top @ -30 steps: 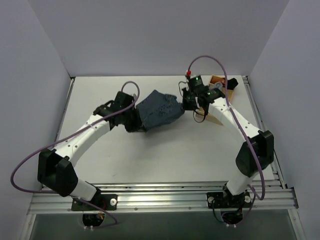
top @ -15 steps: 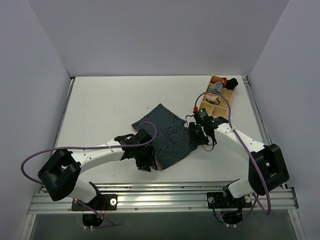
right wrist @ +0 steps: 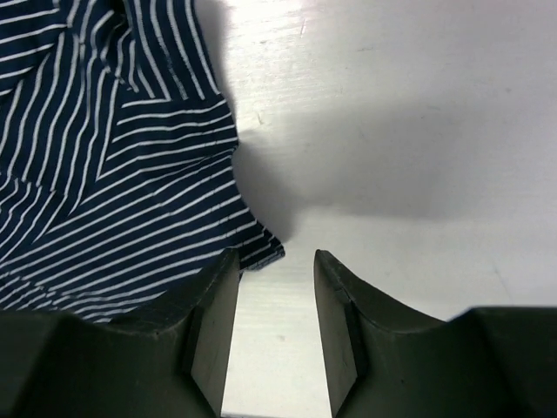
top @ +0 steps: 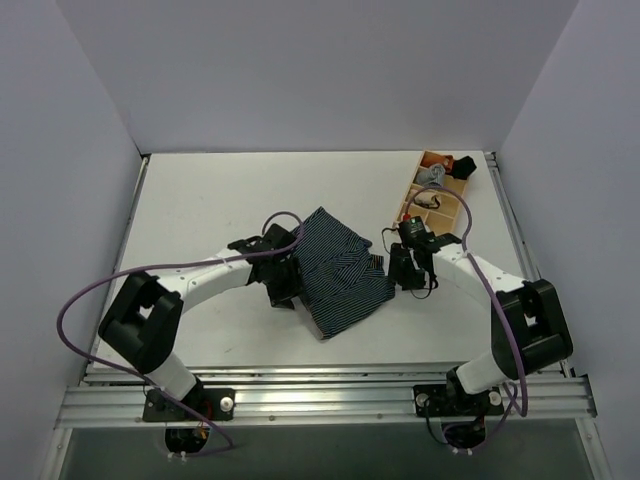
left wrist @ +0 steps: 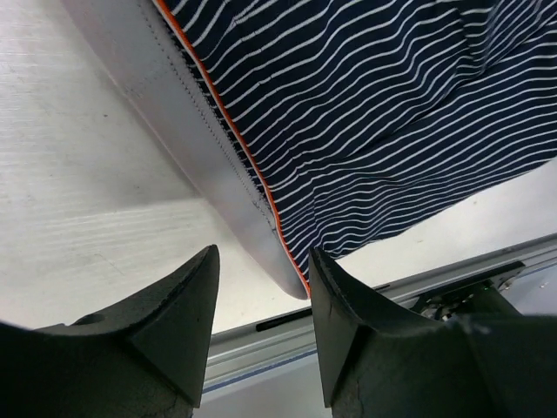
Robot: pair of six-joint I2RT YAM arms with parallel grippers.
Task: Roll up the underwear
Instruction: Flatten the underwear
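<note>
Letting go is what has just happened: a second ago both arms held the underwear (top: 340, 275) bunched in the air toward 12 o'clock. Since then they have carried it toward the near side and spread it out. It now lies flat on the counter (top: 200, 200), about the middle, with only a few soft creases.

The left gripper (top: 283, 285) sits at the garment's 9 o'clock edge. Its fingers (left wrist: 174, 322) are parted and hold nothing, and the wrist view shows the end of the grey, orange-edged waistband (left wrist: 218, 157) lying loose in the gap. The right gripper (top: 400, 268) is at the 3 o'clock edge, its fingers (right wrist: 209, 322) moderately apart and empty. A striped corner lies just beside one finger, with bare counter between them.

The compartment tray (top: 440, 185) at 1 o'clock, with small rolled garments in it, is right beside the right gripper.

For the task, the spreading step looks finished and no rolling has begun. The next move probably means regrasping one edge, perhaps the waistband, and turning it over.
</note>
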